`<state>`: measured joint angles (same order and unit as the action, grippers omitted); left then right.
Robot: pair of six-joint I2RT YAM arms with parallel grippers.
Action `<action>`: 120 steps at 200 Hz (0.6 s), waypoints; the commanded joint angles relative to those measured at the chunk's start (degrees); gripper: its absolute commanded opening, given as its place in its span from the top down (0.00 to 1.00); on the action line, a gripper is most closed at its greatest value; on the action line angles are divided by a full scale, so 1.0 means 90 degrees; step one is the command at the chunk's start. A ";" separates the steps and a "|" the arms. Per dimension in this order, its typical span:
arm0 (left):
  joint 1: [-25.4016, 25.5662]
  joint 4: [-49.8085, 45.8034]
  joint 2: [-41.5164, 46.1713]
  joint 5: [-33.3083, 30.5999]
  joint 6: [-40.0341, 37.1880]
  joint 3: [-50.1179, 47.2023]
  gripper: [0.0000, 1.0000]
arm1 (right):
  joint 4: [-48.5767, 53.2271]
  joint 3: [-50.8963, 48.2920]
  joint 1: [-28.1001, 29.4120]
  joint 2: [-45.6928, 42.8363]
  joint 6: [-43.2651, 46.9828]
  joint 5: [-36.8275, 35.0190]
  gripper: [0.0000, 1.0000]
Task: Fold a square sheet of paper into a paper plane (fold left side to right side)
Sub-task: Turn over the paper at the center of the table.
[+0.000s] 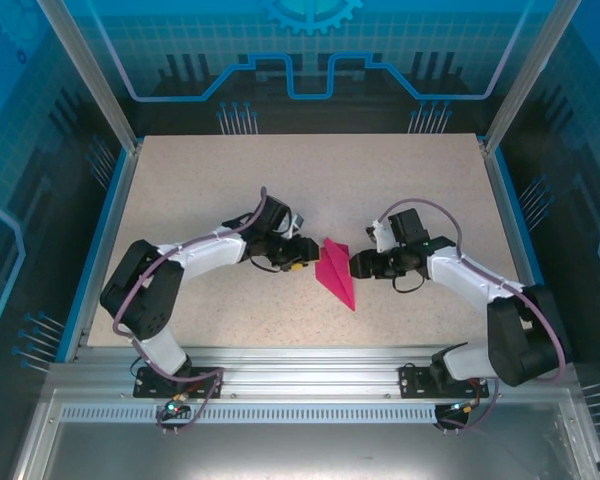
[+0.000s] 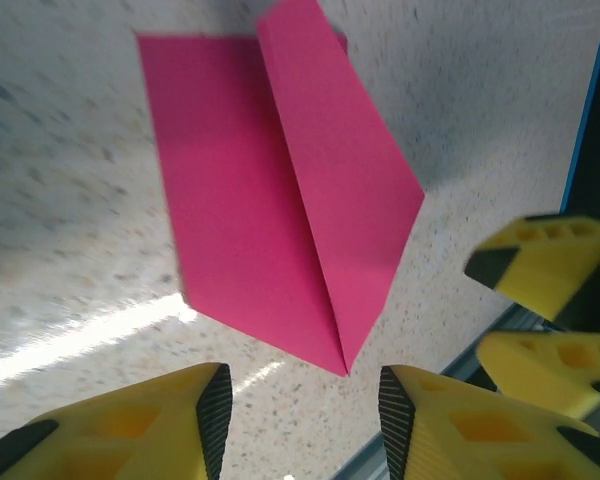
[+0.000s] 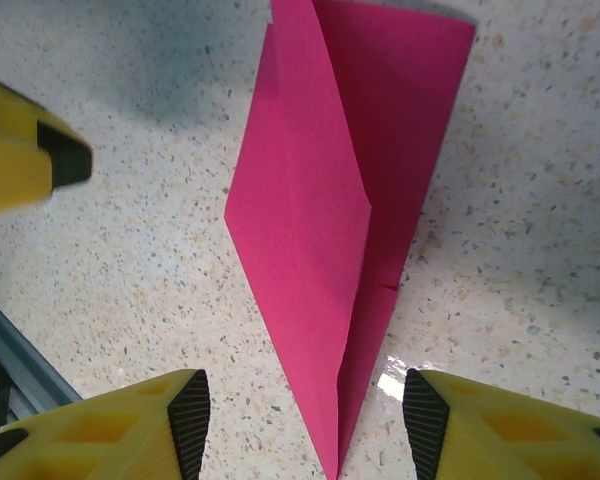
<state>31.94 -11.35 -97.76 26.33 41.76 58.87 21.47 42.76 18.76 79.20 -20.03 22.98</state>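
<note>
The square sheet of paper lies folded as a magenta-pink paper plane (image 1: 336, 273) flat on the speckled table, its point toward the near edge. My left gripper (image 1: 304, 254) is just left of it, open and holding nothing. In the left wrist view the plane (image 2: 280, 190) lies ahead of the left gripper (image 2: 305, 420), its tip just short of the gap. My right gripper (image 1: 356, 265) is at the plane's right edge, open. In the right wrist view the plane (image 3: 325, 220) has its pointed tip between the spread fingers of the right gripper (image 3: 305, 425), touching neither pad.
The speckled table (image 1: 230, 180) is bordered by a blue rim and aluminium posts. A metal rail (image 1: 300, 365) runs along the near edge by the arm bases. The right gripper's yellow fingers (image 2: 545, 260) appear in the left wrist view, and a left finger (image 3: 20, 150) in the right wrist view.
</note>
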 commanded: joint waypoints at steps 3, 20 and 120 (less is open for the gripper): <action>0.0159 0.0491 -0.0300 -0.0212 0.0383 0.0107 0.52 | -0.0211 0.0120 0.0059 0.0427 0.0100 0.0136 0.43; 0.0214 0.0534 -0.0552 -0.0178 0.0419 0.0291 0.52 | -0.0269 0.0255 0.0073 0.0777 0.0074 0.0065 0.44; 0.0388 0.0294 -0.1620 -0.0101 0.0409 0.1237 0.51 | -0.0007 0.0434 0.0045 0.1345 0.0019 -0.0682 0.64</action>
<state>34.81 -8.21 -110.13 25.26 45.12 67.42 20.08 45.52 19.11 90.39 -20.08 18.39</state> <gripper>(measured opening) 0.493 0.372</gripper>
